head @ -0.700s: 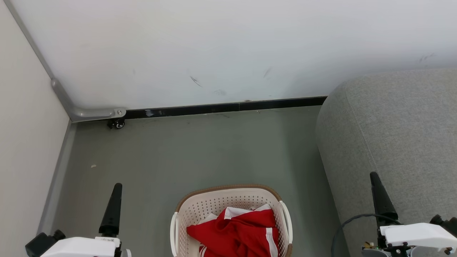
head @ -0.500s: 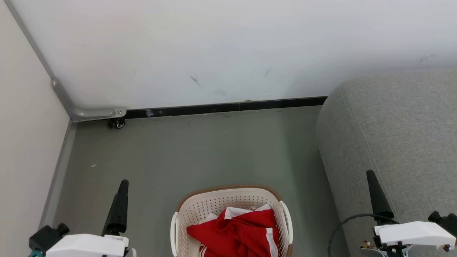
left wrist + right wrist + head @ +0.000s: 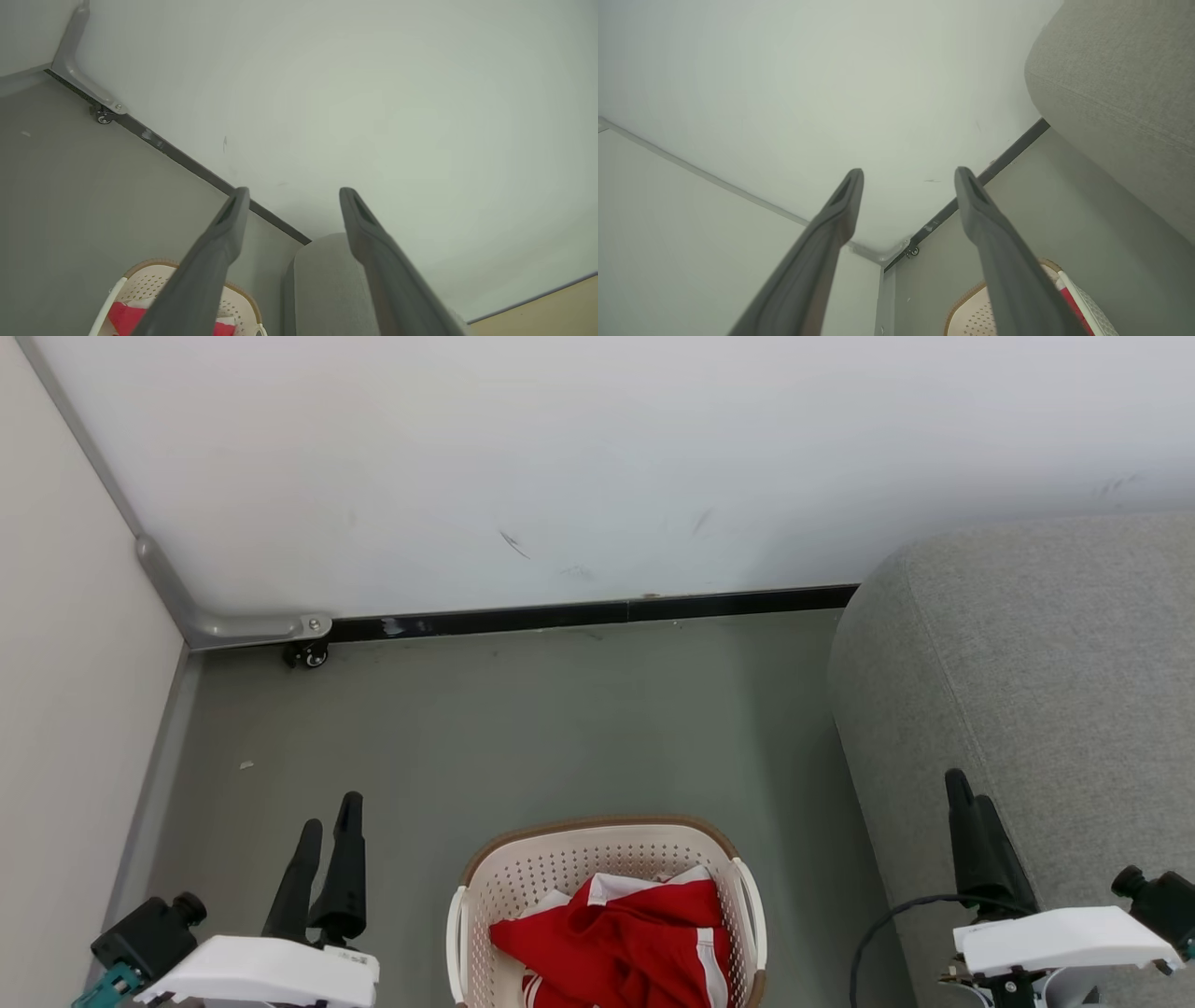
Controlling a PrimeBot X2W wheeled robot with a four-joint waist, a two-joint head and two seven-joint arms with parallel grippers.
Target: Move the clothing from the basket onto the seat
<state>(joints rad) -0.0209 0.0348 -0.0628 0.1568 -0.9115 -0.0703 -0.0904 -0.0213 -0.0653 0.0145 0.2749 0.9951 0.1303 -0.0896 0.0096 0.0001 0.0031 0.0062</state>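
Note:
The cream-white basket (image 3: 597, 825) with a brown rim stands on the floor at the bottom centre of the head view. The red clothing (image 3: 616, 943) with white trim lies crumpled inside it. The grey seat (image 3: 1046, 663) rises to the right of the basket. My left gripper (image 3: 329, 814) hovers left of the basket, open and empty. My right gripper (image 3: 963, 788) hangs over the seat's front edge, also open and empty. In the left wrist view the left gripper (image 3: 294, 191) frames the basket (image 3: 140, 269), clothing (image 3: 120, 318) and seat (image 3: 322, 280). The right gripper (image 3: 909, 171) stands wide, with the basket (image 3: 966, 295) and seat (image 3: 1120, 84) beside it.
A white wall with a black baseboard (image 3: 579, 612) closes the far side. A pale panel stands on the left, joined by a grey metal bracket with a small castor (image 3: 308, 654). Grey floor (image 3: 523, 719) stretches between the basket and the wall.
My left gripper has risen and shifted right toward the basket, turning so both fingers show. My right gripper has crept up and slightly left. Basket and clothing have not moved.

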